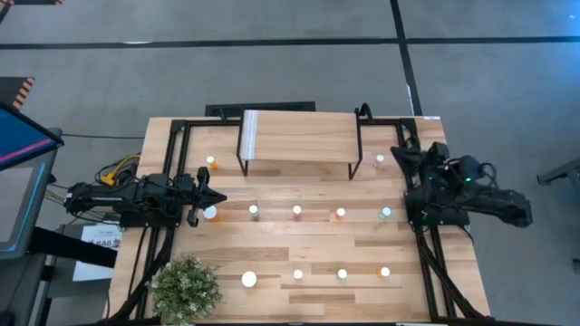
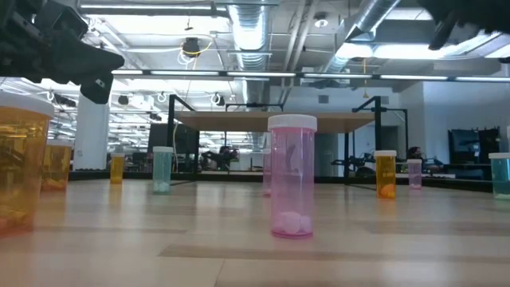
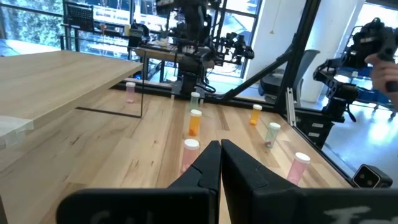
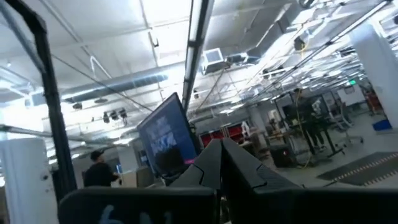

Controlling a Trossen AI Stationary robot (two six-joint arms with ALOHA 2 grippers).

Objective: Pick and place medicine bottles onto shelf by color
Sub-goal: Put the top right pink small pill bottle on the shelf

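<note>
Presently, catalogued from overhead and table level:

Writing: none legible on any bottle; labels too small or blurred to read.

Shelf [image 1: 299, 136]: light wood top on thin black legs, pale strip at its left end, standing at the far middle of the table [image 1: 272, 244]. Nothing rests on its top.

Pink bottle [image 2: 292, 176]: clear pink body, white cap, upright, nearest the low camera; two or three pale tablets lie at its bottom.

Large orange bottle [image 2: 21, 163]: white cap, upright at the low view's left edge; pale contents near its base, not clear enough to name.

Other medicine bottles: a middle row [image 1: 296, 212] of capped bottles across the table, a near row [image 1: 342, 273] closer to the front edge, one orange [image 1: 211, 162] just left of the shelf, one pink [image 1: 380, 160] just right of it. All upright, well apart.

Left gripper [image 1: 217, 197]: over the table's left side, pointing inward, fingers [image 3: 205, 171] pressed together, holding nothing; a white-capped bottle [image 1: 210, 214] stands just beside it.

Right gripper [image 1: 400, 154]: raised at the table's right edge, fingers [image 4: 208, 165] closed together, empty.

Potted plant [image 1: 186, 288]: front left corner.
</note>
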